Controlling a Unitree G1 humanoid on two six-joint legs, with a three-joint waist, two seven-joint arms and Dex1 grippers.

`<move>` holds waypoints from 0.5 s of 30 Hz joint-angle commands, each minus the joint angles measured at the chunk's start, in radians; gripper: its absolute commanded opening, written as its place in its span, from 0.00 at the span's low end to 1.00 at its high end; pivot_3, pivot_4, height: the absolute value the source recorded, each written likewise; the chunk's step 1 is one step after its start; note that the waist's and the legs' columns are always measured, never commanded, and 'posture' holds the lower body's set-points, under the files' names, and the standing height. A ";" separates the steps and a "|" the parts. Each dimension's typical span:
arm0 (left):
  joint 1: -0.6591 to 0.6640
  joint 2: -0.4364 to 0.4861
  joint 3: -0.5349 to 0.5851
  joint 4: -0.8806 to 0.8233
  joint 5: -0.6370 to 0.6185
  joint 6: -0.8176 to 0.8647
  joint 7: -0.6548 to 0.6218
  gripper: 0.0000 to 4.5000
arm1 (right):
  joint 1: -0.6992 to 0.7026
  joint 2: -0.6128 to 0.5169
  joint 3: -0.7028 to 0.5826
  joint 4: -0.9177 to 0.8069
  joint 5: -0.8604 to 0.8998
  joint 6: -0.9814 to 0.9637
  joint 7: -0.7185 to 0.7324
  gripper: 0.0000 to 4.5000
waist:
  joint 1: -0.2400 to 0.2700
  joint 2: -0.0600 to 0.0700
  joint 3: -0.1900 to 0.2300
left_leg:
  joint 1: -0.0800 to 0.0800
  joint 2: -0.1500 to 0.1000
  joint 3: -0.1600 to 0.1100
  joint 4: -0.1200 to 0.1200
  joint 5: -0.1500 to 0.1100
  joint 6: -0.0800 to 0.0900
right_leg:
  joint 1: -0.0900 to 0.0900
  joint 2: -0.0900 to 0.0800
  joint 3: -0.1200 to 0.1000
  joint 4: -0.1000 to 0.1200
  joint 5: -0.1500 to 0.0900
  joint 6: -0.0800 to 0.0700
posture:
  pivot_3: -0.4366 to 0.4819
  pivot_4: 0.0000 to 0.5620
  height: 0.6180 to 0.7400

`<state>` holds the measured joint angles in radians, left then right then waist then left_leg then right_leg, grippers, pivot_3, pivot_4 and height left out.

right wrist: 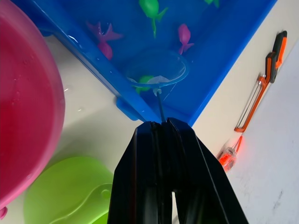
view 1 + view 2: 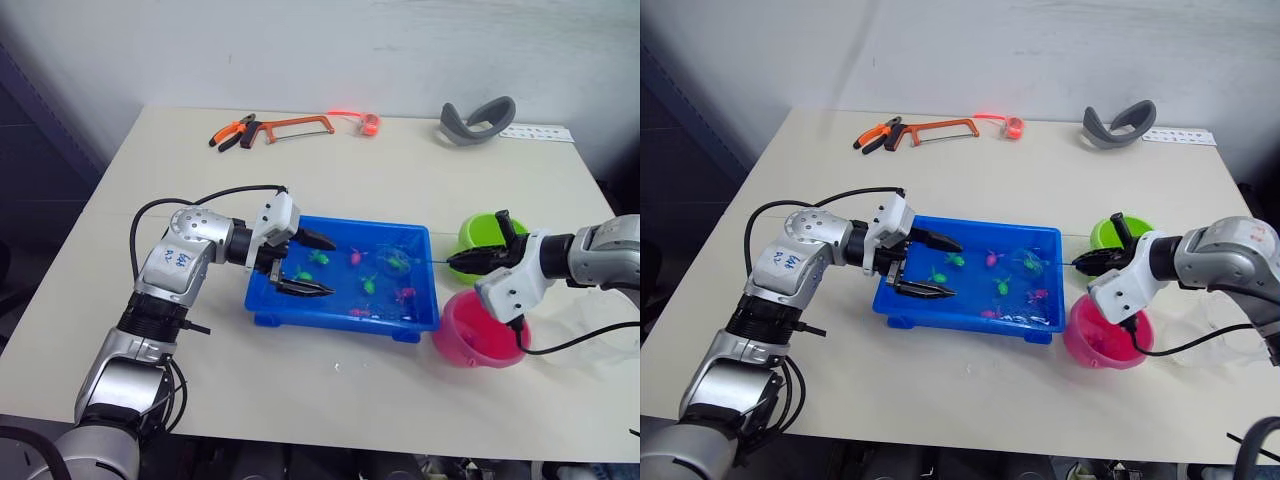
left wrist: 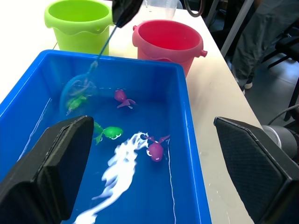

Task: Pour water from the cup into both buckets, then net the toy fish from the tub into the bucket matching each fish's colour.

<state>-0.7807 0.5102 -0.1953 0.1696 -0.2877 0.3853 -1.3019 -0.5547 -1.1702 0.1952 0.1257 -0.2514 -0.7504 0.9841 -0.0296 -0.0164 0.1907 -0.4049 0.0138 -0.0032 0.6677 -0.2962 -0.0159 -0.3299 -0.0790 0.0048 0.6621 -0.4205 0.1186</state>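
Note:
The blue tub (image 2: 340, 320) sits mid-table with water and several green and pink toy fish (image 2: 320, 258) in it. My left gripper (image 2: 330, 266) is open over the tub's left end, and nothing is between its fingers (image 3: 60, 158). My right gripper (image 2: 457, 261) is shut on the net's thin handle at the tub's right side. The net's light-blue hoop (image 1: 159, 70) is dipped in the water around a green fish (image 1: 145, 80). To the right of the tub stand the green bucket (image 2: 480, 232) and, nearer, the pink bucket (image 2: 470, 335). The clear cup (image 2: 1212, 338) stands at the far right.
A hacksaw (image 2: 295, 126), orange-handled pliers (image 2: 232, 132), a small orange object (image 2: 370, 124) and a grey curved band (image 2: 477, 122) lie along the table's back. A black cable (image 2: 570, 345) loops from my right wrist over the pink bucket.

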 commanded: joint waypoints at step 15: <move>-0.022 -0.019 0.021 -0.013 -0.027 -0.012 -0.004 1.00 | 0.262 -0.164 -0.170 -0.293 0.418 0.251 0.187 0.00 | 0.002 0.000 0.000 | 0.000 0.000 -0.001 0.001 0.000 0.000 | 0.001 0.000 0.000 0.000 0.000 0.000 | 0.48 0.27 1.00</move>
<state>-0.7824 0.4885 -0.1953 0.1729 -0.2913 0.3828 -1.3028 -0.2974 -1.3249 0.0693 -0.1322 0.1365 -0.5238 1.1654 -0.0275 -0.0164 0.1907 -0.4048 0.0142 -0.0039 0.6684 -0.2962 -0.0159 -0.3288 -0.0791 0.0044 0.6620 -0.4205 0.1186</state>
